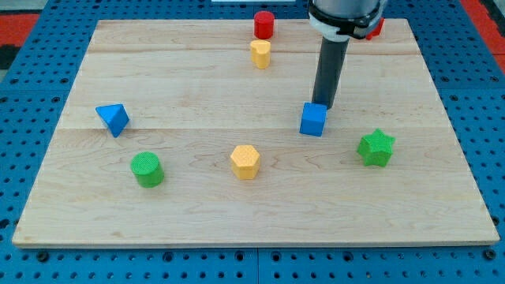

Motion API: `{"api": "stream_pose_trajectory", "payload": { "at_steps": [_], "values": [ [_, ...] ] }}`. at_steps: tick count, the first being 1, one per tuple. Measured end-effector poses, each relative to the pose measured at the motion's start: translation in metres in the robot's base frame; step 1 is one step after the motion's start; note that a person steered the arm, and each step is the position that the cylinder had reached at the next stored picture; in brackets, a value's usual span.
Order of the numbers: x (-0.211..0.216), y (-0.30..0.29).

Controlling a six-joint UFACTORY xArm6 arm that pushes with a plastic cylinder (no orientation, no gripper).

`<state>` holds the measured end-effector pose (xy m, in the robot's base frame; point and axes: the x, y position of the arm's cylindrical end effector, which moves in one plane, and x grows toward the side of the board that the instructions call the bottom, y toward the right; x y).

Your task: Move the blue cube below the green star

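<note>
Just above blue cube [313,120]: my tip [324,106].

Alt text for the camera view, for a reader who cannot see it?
My tip sits at the blue cube's top edge, with the green star to the cube's lower right on the wooden board.

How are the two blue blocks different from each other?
The blue cube is a box with square faces; the blue triangular block comes to a point. The cube sits right of centre with my tip at its top edge; the triangular block lies alone near the view's left. Both rest on the wooden board.
</note>
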<state>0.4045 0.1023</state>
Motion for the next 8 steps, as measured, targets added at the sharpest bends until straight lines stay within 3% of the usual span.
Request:
{"api": "stream_pose_trajectory", "payload": {
  "at_steps": [1,3,8],
  "values": [
    [0.024,-0.007],
    [-0.007,-0.043],
    [0.148,-0.037]
  ]
}}
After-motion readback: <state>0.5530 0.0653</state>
